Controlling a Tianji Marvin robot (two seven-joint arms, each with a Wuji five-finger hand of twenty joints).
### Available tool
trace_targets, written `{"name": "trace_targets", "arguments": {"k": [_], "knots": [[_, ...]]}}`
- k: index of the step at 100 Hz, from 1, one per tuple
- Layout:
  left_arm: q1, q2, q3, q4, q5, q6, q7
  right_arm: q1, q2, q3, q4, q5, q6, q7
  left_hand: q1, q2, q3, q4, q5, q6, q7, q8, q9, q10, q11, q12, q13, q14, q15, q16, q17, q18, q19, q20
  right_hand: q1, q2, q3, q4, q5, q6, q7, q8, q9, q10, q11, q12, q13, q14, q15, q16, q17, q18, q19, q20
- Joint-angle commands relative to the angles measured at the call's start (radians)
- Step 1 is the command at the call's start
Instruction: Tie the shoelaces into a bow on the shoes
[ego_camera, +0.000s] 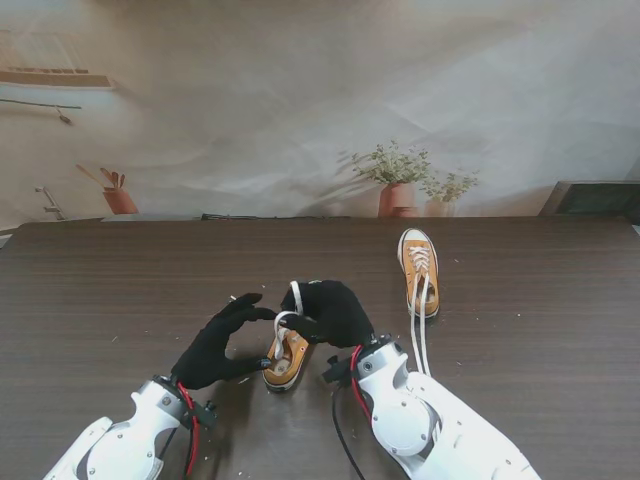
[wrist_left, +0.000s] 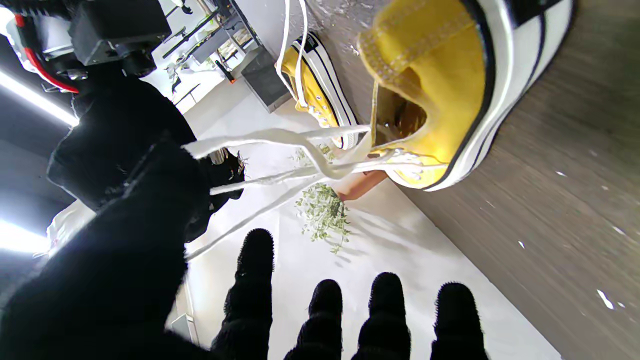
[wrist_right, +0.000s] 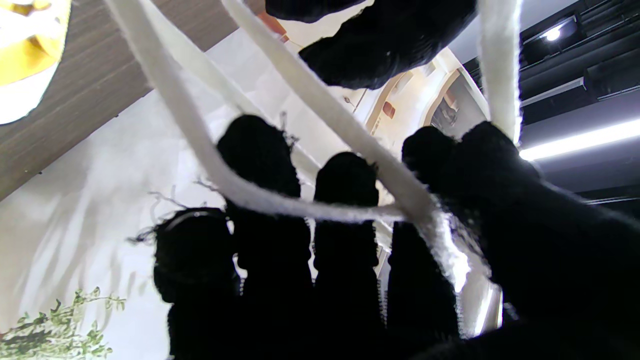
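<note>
Wood-grain table (ego_camera: 120, 280), flat white laces (wrist_left: 280, 135)

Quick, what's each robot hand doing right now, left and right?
Left robot hand: thumb and forefinger curled toward the lace beside the near shoe; grip is open.
Right robot hand: shut on the white shoelace.

Taut laces (wrist_left: 280, 137) cross right past the left hand's fingertips (wrist_left: 255, 250); right hand (ego_camera: 335, 312) blocks beyond, open table (ego_camera: 120, 290) outside.
</note>
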Motion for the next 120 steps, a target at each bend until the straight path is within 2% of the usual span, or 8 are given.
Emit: {"name": "trace_targets", "arguments": {"k": [1,21,42,58,66,79,101,120], "knots": [[-0.012,-0.005,0.009,-0.002,0.003,0.013,-0.02,-0.004,0.008,0.004,-0.013,-0.004,-0.005,0.015,-0.052,-0.046,0.027,-0.025,0.011,-0.14,-0.011,0.011,0.005,-0.032,0.021,0.027,-0.021,-0.019,0.02,0.03,0.008,0.0,-0.002,0.025,0.021,0.0,0.022,0.019,-0.003,-0.076,0.036,-0.012,0.017,-0.012,0.003,-0.011,0.023,0.004,0.013,0.008,0.008,0.003,0.015,-0.008],[-0.043,0.0,0.041,0.008,-0.021,0.03,-0.05,-0.001,0.01,0.003,-0.01,-0.003,-0.011,0.023,-0.055,-0.038,0.005,-0.027,0.002,-0.097,-0.088,-0.051,0.007,-0.028,0.025,0.025,-0.019,-0.018,0.027,0.028,0.005,0.0,0.015,0.028,0.022,0.002,0.022,0.019,-0.004,-0.075,0.035,-0.01,0.016,-0.012,0.003,-0.011,0.023,0.002,0.013,0.009,0.008,0.002,0.015,-0.009],[-0.071,-0.001,0.073,0.025,-0.056,0.049,-0.067,-0.003,0.009,0.001,-0.01,0.005,-0.014,0.027,-0.042,-0.039,-0.006,-0.024,0.025,-0.088,-0.09,-0.062,0.019,-0.024,0.028,0.026,-0.014,-0.012,0.031,0.029,0.006,0.005,0.029,0.028,0.023,0.001,0.022,0.019,-0.002,-0.074,0.035,-0.009,0.016,-0.01,0.003,-0.01,0.023,0.003,0.013,0.009,0.008,0.002,0.015,-0.009],[-0.084,0.0,0.09,0.03,-0.073,0.063,-0.079,-0.008,0.009,-0.003,-0.01,0.003,-0.02,0.026,-0.036,-0.041,-0.012,-0.022,0.066,-0.038,-0.087,-0.069,0.029,-0.014,0.034,0.03,-0.008,-0.009,0.038,0.031,0.008,0.01,0.045,0.026,0.023,0.003,0.023,0.019,-0.002,-0.073,0.036,-0.007,0.017,-0.012,0.004,-0.01,0.023,0.004,0.013,0.009,0.008,0.002,0.016,-0.01],[-0.089,-0.001,0.099,0.031,-0.083,0.076,-0.084,-0.011,0.009,-0.005,-0.012,0.002,-0.023,0.025,-0.034,-0.047,-0.007,-0.021,0.101,0.014,-0.065,-0.058,0.039,-0.005,0.043,0.036,-0.003,-0.003,0.045,0.033,0.01,0.013,0.061,0.027,0.024,0.002,0.022,0.019,-0.002,-0.072,0.036,-0.006,0.016,-0.01,0.004,-0.01,0.023,0.004,0.013,0.01,0.008,0.002,0.016,-0.01],[-0.099,0.0,0.114,0.037,-0.089,0.087,-0.093,-0.015,0.01,-0.008,-0.015,-0.002,-0.029,0.024,-0.044,-0.053,0.014,-0.024,0.119,0.077,0.017,0.015,0.05,0.007,0.056,0.046,0.0,0.0,0.062,0.035,0.002,0.011,0.117,0.012,0.025,0.002,0.023,0.019,-0.002,-0.071,0.035,-0.005,0.016,-0.011,0.004,-0.009,0.023,0.004,0.013,0.01,0.008,0.002,0.016,-0.01],[-0.109,-0.004,0.133,0.044,-0.099,0.107,-0.086,-0.021,0.012,-0.012,-0.02,-0.008,-0.038,0.027,-0.043,-0.053,0.028,-0.025,0.137,0.084,0.112,0.09,0.083,0.021,0.079,0.055,0.015,0.01,0.091,0.039,0.0,0.013,0.193,-0.009,0.026,0.002,0.024,0.019,-0.001,-0.074,0.035,-0.002,0.017,-0.011,0.004,-0.009,0.023,0.004,0.013,0.01,0.008,0.002,0.016,-0.011],[-0.107,-0.009,0.141,0.045,-0.112,0.118,-0.074,-0.022,0.014,-0.008,-0.015,-0.012,-0.038,0.028,-0.018,-0.075,0.091,-0.023,0.098,0.004,0.586,0.422,0.131,0.033,0.167,0.128,0.029,0.019,0.122,0.041,0.0,0.017,0.253,-0.047,0.025,0.005,0.023,0.019,-0.002,-0.074,0.033,-0.001,0.014,-0.014,0.002,-0.009,0.02,0.003,0.011,0.01,0.007,0.002,0.016,-0.011]]}}
